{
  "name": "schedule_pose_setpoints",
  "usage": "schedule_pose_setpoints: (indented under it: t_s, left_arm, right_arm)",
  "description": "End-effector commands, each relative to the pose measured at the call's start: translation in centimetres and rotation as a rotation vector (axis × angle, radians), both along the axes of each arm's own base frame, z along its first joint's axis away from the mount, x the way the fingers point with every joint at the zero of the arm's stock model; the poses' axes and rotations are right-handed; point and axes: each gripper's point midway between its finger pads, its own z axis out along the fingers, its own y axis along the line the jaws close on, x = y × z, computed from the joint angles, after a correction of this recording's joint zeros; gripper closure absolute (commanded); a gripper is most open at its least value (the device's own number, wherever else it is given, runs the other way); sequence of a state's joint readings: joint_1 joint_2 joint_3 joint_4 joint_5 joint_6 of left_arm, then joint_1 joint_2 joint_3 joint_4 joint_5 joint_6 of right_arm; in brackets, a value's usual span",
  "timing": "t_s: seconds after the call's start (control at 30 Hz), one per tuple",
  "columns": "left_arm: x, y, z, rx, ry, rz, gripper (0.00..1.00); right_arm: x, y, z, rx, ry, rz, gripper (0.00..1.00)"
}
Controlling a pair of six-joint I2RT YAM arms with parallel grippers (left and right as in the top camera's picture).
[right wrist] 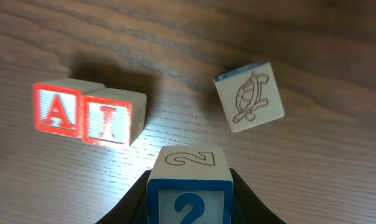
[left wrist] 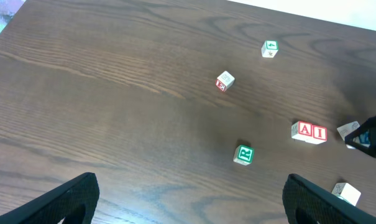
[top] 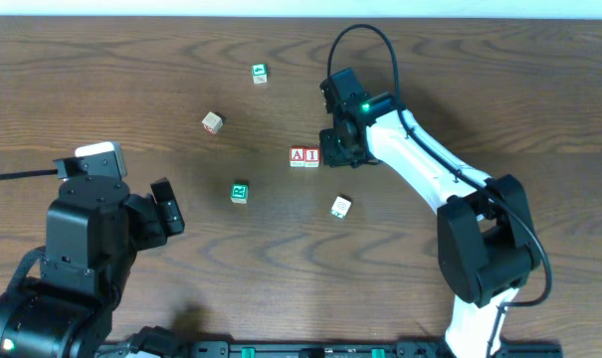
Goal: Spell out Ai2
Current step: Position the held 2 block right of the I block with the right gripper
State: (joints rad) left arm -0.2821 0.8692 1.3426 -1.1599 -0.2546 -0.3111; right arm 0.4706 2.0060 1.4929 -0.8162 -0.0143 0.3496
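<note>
Red A block point(top: 298, 156) and red I block point(top: 311, 156) sit side by side mid-table, also in the right wrist view as A point(right wrist: 57, 112) and I point(right wrist: 110, 119). My right gripper point(top: 339, 149) is shut on a blue 2 block point(right wrist: 189, 186), just right of the I block, slightly above the table. In the left wrist view the A and I pair point(left wrist: 310, 132) shows at right. My left gripper point(left wrist: 188, 199) is open and empty at the front left, far from the blocks.
A turtle-picture block point(right wrist: 248, 96) lies near the I block, hidden under my right arm overhead. A green block point(top: 240, 192), a red-marked block point(top: 213, 122) and another green block point(top: 260, 73) are scattered to the left and back.
</note>
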Motion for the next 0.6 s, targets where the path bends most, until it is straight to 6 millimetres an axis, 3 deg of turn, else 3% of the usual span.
schedule_pose_setpoints:
  t_s: [0.0, 0.23, 0.57]
  left_arm:
    - [0.0, 0.4, 0.5, 0.001, -0.012, 0.021, 0.04]
    - [-0.1, 0.4, 0.5, 0.002, -0.011, 0.021, 0.05]
    - [-0.1, 0.4, 0.4, 0.003, -0.009, 0.021, 0.05]
  right_arm:
    - [-0.8, 0.6, -1.1, 0.025, 0.030, -0.027, 0.87]
    - [0.1, 1.4, -2.1, 0.066, -0.031, -0.010, 0.87]
    - [2.3, -0.7, -2.1, -0.040, -0.142, -0.022, 0.89]
